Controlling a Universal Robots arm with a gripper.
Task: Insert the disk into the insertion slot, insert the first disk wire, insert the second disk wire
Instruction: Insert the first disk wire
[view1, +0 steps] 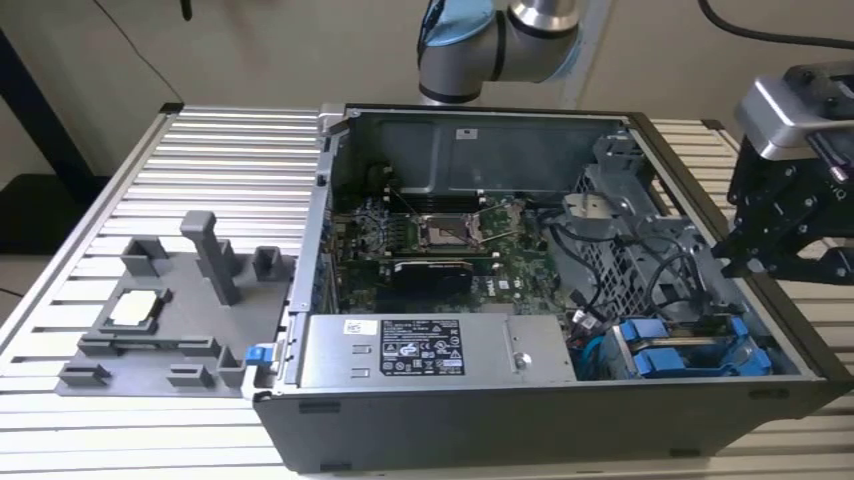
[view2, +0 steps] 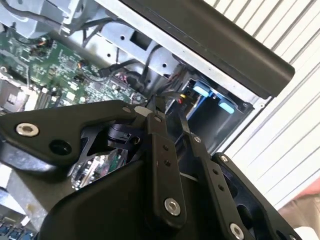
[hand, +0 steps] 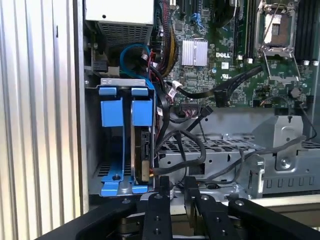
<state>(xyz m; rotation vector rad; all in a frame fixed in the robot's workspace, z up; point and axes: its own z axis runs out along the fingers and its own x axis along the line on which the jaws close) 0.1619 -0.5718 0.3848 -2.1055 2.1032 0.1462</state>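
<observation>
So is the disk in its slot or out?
In: in the first wrist view the disk sits inside the insertion slot, its blue front level with the neighbouring carrier.

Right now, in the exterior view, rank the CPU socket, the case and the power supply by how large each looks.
1. case
2. power supply
3. CPU socket
The differences are plain, so nearness to the camera does not unsettle the order.

Silver-blue jointed arm (view1: 501, 40), black screw-studded gripper (hand: 176, 184)
</observation>
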